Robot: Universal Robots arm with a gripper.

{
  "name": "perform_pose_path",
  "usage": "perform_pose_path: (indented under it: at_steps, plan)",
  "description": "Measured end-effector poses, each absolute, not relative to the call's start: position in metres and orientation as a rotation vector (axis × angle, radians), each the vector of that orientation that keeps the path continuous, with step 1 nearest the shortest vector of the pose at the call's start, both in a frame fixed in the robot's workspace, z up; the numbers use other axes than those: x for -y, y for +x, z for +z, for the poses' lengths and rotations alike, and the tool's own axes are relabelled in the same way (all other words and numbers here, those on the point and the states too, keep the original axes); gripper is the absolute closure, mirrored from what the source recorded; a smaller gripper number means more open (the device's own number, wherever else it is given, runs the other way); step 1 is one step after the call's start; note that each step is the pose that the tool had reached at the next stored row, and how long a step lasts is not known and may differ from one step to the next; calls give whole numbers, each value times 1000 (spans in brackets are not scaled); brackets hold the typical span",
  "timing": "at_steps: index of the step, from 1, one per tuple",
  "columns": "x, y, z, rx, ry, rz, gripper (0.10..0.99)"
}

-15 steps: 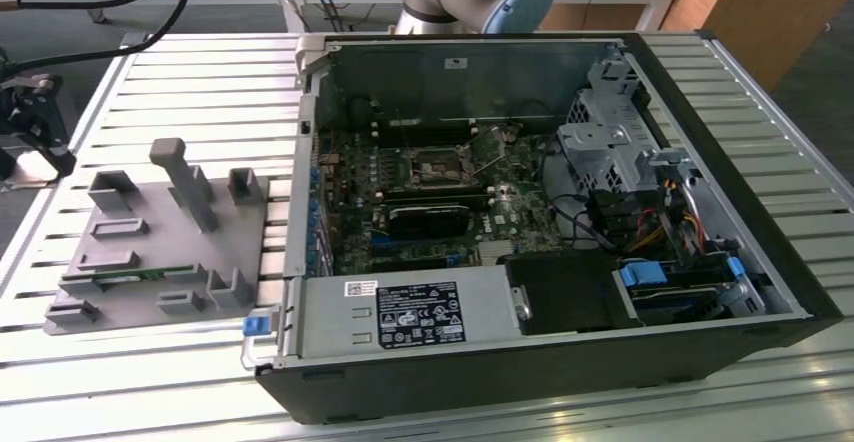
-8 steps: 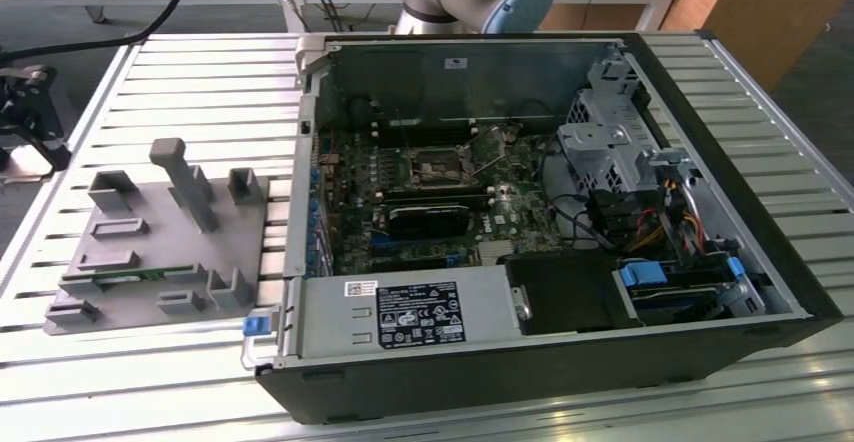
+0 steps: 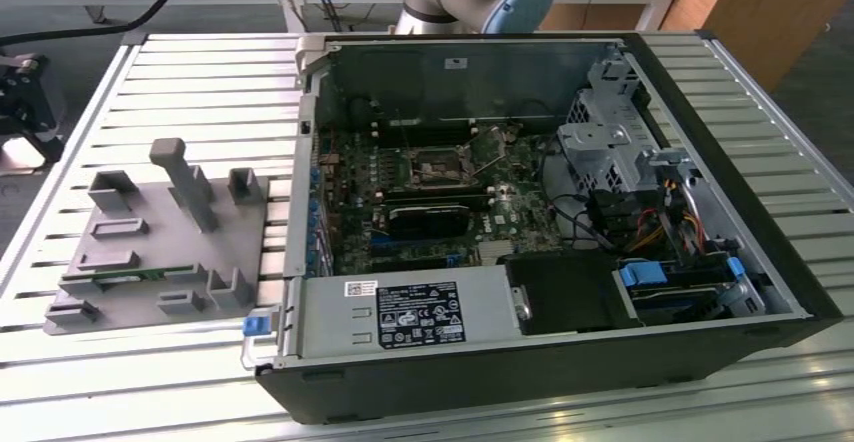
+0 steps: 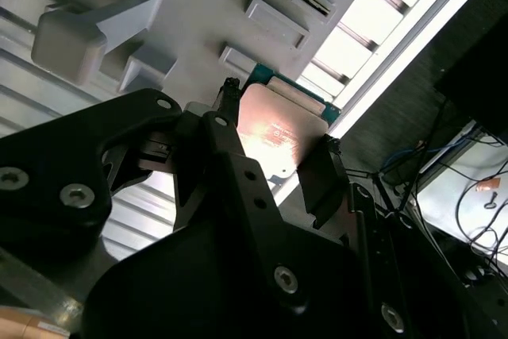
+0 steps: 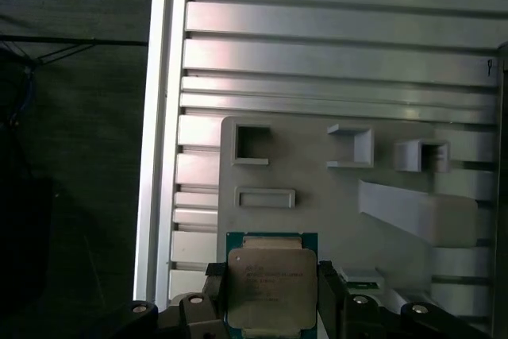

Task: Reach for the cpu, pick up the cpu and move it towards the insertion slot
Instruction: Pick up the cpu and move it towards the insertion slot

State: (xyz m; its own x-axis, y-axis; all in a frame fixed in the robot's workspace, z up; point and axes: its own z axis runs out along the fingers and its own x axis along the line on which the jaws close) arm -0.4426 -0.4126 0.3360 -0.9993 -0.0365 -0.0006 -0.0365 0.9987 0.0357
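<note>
Your cpu [image 5: 272, 287] is a flat square chip: silvery metal lid with faint print, green rim showing round it. In both wrist views it sits level between the gripper's [image 5: 272, 298] black fingers, one pressed on each opposite edge, over the grey fixture [image 5: 317, 196]. In the second wrist view its lid catches a pinkish glare. Your slot [image 3: 437, 169] lies flat on the motherboard [image 3: 514, 212] inside the open case [image 3: 747, 172], with a dark square centre, a silvery frame, and nothing seated in it.

Soft daylight, pinkish glare on cpu [image 4: 278, 129]
</note>
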Motion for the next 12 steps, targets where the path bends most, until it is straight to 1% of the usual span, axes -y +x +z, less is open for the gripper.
perform_pose_path:
  at_steps: [12]
  plan:
    - [413,-443,352,3141,57,-51,541]
